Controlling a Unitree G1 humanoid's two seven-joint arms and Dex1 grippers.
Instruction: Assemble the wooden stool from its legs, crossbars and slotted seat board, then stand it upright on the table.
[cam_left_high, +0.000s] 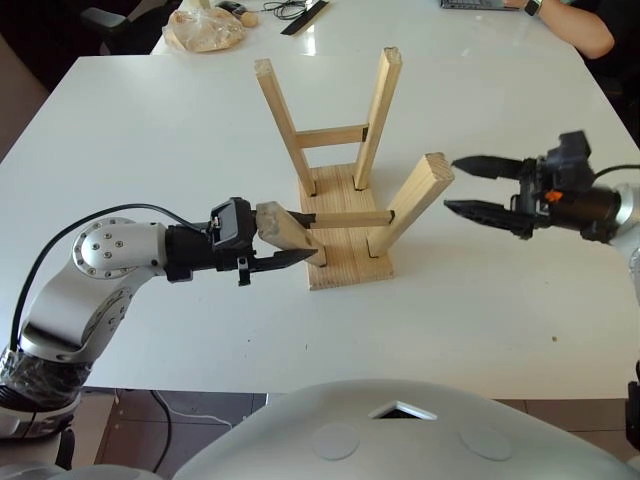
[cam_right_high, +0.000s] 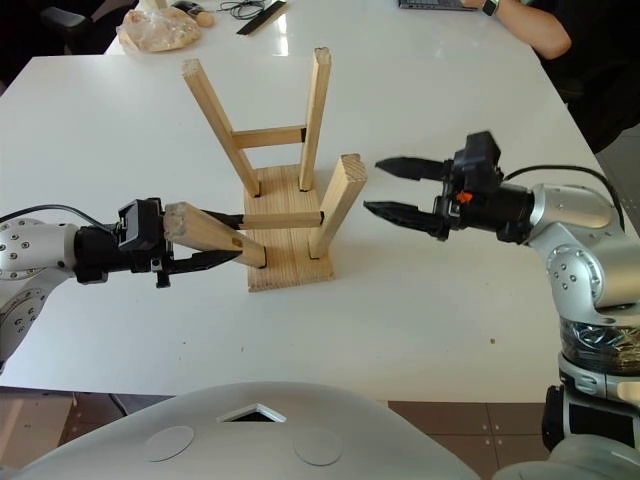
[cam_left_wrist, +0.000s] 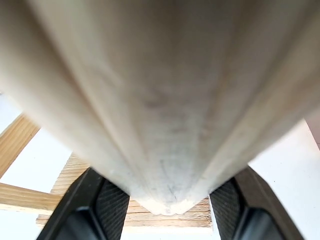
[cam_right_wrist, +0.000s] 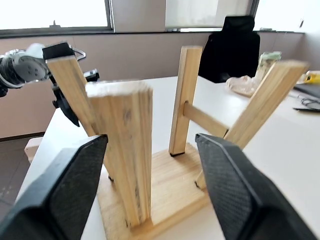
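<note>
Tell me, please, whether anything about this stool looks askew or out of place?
Nothing looks damaged or spilled. The stool rests upside down on its seat board, legs splayed upward, so it is not yet upright; the left gripper clamps one near leg.

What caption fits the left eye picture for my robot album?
Upside-down wooden stool on a white table: left end effector grips one leg, right end effector open beside another leg.

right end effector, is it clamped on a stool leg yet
No, the right end effector is open, its fingers spread wide with clear gaps between them and the nearest stool leg.
</note>
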